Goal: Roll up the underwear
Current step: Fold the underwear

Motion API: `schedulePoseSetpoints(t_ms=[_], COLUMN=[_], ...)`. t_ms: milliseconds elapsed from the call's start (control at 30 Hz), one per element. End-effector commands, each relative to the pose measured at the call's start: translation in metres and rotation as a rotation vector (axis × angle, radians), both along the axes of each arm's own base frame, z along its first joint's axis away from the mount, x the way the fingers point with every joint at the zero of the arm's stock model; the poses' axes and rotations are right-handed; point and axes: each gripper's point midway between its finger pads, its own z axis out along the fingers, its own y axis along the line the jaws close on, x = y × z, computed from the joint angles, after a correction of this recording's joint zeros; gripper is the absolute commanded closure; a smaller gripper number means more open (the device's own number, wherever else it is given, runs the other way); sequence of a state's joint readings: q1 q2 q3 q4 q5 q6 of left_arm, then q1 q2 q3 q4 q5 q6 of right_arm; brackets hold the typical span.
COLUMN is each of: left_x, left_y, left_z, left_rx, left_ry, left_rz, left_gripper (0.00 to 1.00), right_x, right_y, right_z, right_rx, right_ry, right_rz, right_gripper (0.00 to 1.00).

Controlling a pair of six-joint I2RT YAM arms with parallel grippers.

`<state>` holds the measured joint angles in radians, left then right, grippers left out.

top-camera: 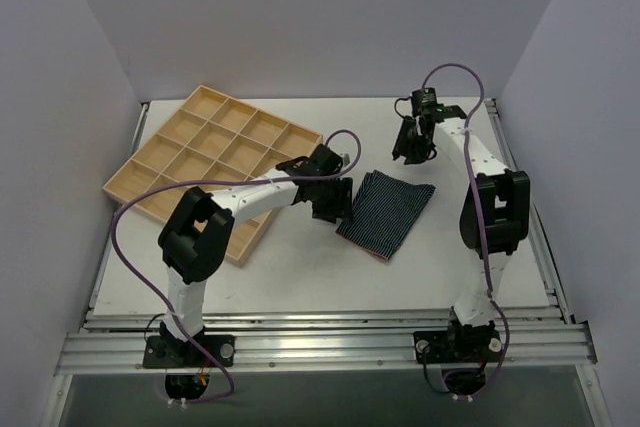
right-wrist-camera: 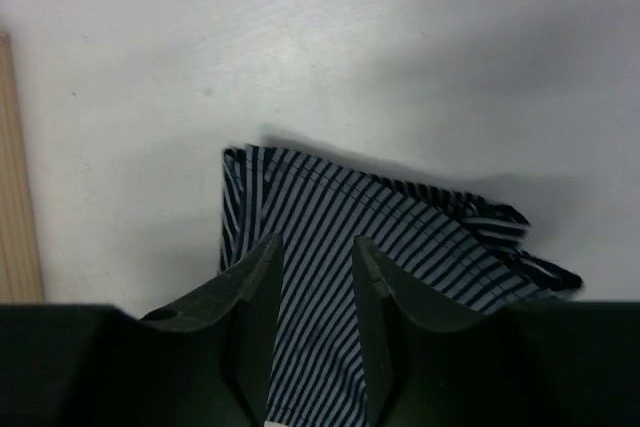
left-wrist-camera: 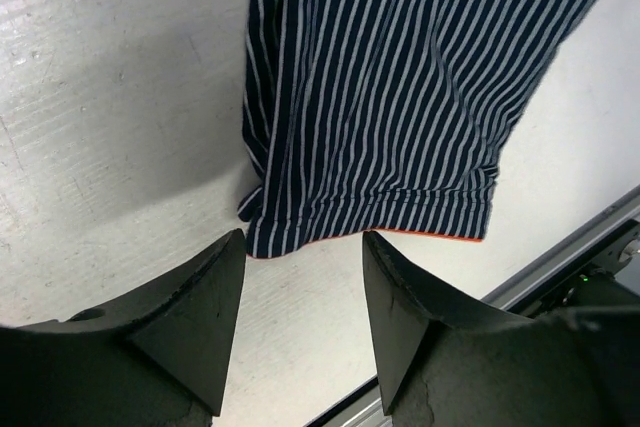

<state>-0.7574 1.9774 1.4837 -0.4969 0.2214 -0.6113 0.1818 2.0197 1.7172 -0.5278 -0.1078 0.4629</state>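
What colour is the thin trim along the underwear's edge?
Orange-red, peeking from under the navy-and-white striped underwear; clearest in the left wrist view.

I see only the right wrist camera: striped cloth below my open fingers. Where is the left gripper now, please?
Observer: The left gripper is at the left edge of the underwear, with its jaws open and holding nothing.
Operator: There is a wooden strip at the left border of my picture. What is it?
Observer: It is a wooden tray with many compartments. It lies to the left of the underwear and does not touch it.
Operator: Which edge of the cloth faces the left gripper?
Observer: It is the edge with a thin orange-red trim. In the left wrist view this edge lies on the table just ahead of that gripper, not between its jaws.
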Motion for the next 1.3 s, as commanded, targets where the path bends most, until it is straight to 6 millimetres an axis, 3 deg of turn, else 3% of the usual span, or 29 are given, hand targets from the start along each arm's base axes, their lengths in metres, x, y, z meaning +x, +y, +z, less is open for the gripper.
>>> schedulePoseSetpoints(t_ms=[0,33,67,167,300,433,533,700,1000,1133,1267], left_x=[0.005,0.006,0.004,0.007,0.000,-0.007,-0.011,-0.015,-0.015,-0.016,-0.017], left_y=[-0.001,0.001,0.006,0.018,0.027,0.034,0.037,0.042,0.042,0.041,0.043], left_z=[0.000,-0.005,-0.008,-0.019,-0.038,-0.054,-0.060,-0.068,-0.068,-0.068,-0.072], left_rx=[0.003,0.022,0.045,0.091,0.127,0.161,0.174,0.198,0.198,0.198,0.209], left_ry=[-0.002,0.003,0.011,-0.005,0.037,0.071,0.084,0.103,0.101,0.107,0.118], left_rz=[-0.005,0.007,0.015,0.054,0.060,0.061,0.060,0.058,0.058,0.055,0.061], left_gripper=[0.42,0.43,0.44,0.47,0.47,0.47,0.48,0.48,0.48,0.48,0.47], right_x=[-0.046,-0.052,-0.063,-0.071,-0.086,-0.089,-0.084,-0.079,-0.078,-0.081,-0.086], right_y=[-0.022,-0.027,-0.036,-0.049,-0.054,-0.060,-0.064,-0.072,-0.084,-0.089,-0.099], right_z=[0.005,0.005,-0.009,-0.024,-0.052,-0.074,-0.079,-0.079,-0.041,-0.038,-0.049], right_rx=[-0.027,-0.028,-0.039,-0.076,-0.092,-0.120,-0.146,-0.189,-0.230,-0.245,-0.259], right_ry=[0.062,0.062,0.099,0.121,0.175,0.207,0.205,0.207,0.148,0.147,0.161], right_rz=[-0.036,-0.047,-0.063,-0.083,-0.080,-0.082,-0.070,-0.060,-0.091,-0.096,-0.109], right_gripper=[0.71,0.73,0.74,0.79,0.80,0.80,0.81,0.80,0.79,0.79,0.79])
